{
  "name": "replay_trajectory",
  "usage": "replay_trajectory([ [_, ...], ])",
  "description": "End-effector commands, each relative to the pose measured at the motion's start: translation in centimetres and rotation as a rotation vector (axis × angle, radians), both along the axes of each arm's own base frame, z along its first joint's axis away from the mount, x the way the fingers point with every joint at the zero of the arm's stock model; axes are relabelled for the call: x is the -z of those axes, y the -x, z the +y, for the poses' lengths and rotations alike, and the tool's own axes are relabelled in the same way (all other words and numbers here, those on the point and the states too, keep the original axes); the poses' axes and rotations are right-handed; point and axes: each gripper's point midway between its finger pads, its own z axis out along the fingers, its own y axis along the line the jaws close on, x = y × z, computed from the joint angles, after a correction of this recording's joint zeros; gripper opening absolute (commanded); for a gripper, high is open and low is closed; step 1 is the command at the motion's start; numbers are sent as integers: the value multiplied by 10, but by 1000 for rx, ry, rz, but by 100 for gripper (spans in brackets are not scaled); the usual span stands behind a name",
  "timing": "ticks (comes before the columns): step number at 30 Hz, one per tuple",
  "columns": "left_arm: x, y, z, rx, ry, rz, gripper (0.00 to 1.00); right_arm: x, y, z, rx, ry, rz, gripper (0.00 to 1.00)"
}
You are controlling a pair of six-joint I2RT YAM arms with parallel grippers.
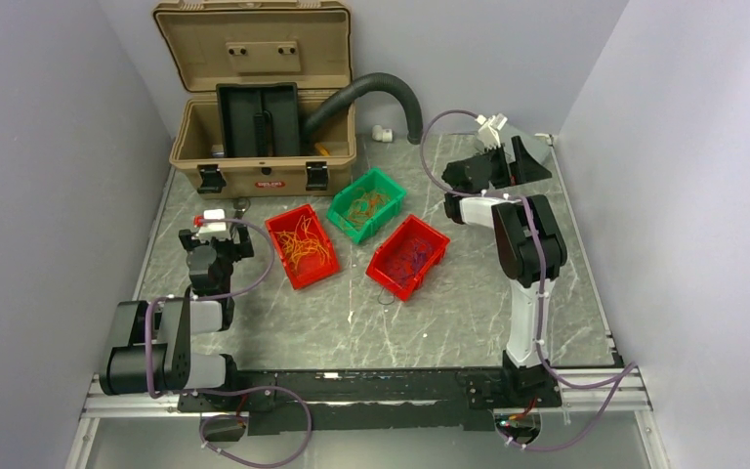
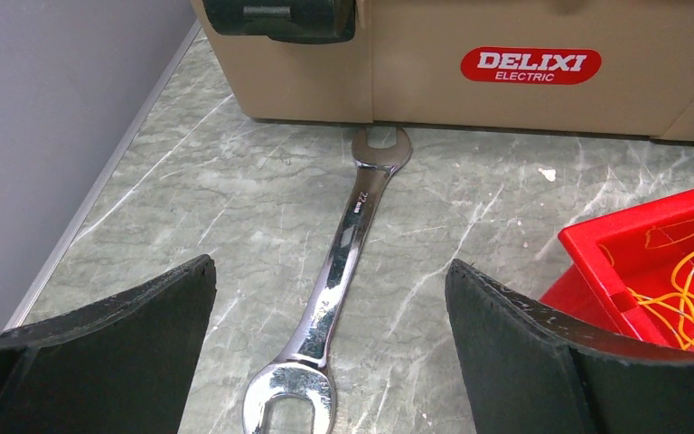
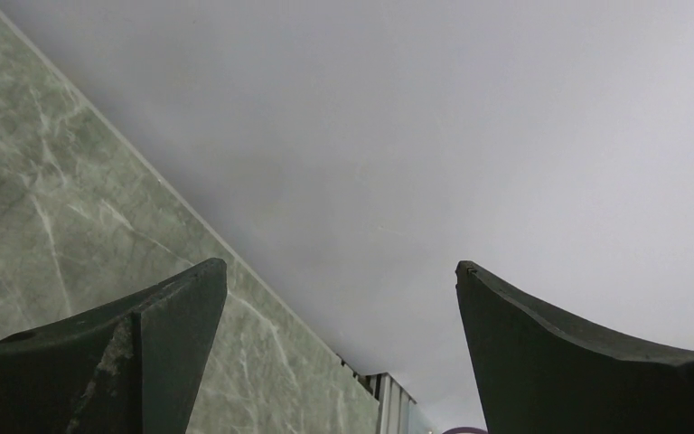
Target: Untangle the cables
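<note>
The bench (image 1: 449,313) is a grey-green marbled slab, closed in by plain pale walls (image 1: 49,147) on its left, far and right sides, with a metal rail (image 1: 98,396) along its near edge.

One tan Delixi toolbox (image 1: 254,176) stands open at the far left corner. One black corrugated hose (image 1: 381,83) arches from it down to the far edge.

Three bins sit mid-bench in a loose row: a left red bin (image 1: 275,239), a green bin (image 1: 383,227) and a right red bin (image 1: 430,274).

The cables (image 1: 303,244) lie inside the bins. Orange strands are in the left red bin, orange and yellow strands in the green bin, and dark purple strands in the right red bin.

One double open-ended spanner (image 2: 361,199) lies on the slab in front of the toolbox, its far open end just at the box's front wall.

There are two arms. The left gripper (image 2: 330,276), near the left edge, is spread wide above the spanner and pinches nothing. The right gripper (image 3: 342,267), raised near the far right corner and facing the wall, is likewise spread and empty.
</note>
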Motion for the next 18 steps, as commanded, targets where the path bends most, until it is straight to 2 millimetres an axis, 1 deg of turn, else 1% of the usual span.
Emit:
replay_trajectory([
  [1,-18,-5,-1,-3,11,-71,99,-31,39,17,77,-232,-300,100],
  [5,-18,-5,-1,-4,9,-71,99,-39,44,47,-42,-246,-407,100],
  [7,-19,-5,-1,-4,9,-72,99,-47,56,50,-49,-291,-498,100],
  [9,-18,-5,-1,-3,9,-71,99,-62,66,52,-63,-333,-586,100],
  [10,-19,-5,-1,-4,10,-72,100,-68,68,56,-96,-335,-610,100],
  [12,-18,-5,-1,-3,9,-68,99,-77,70,74,-197,-332,-653,100],
  [14,-17,-5,-1,-3,10,-67,99,-78,75,85,-261,-344,-690,100],
  [15,-17,-5,-1,-4,9,-67,99,-72,79,87,-289,-342,-699,100],
  [18,-18,-5,-1,-4,9,-69,100,-66,89,101,-386,-357,-729,100],
])
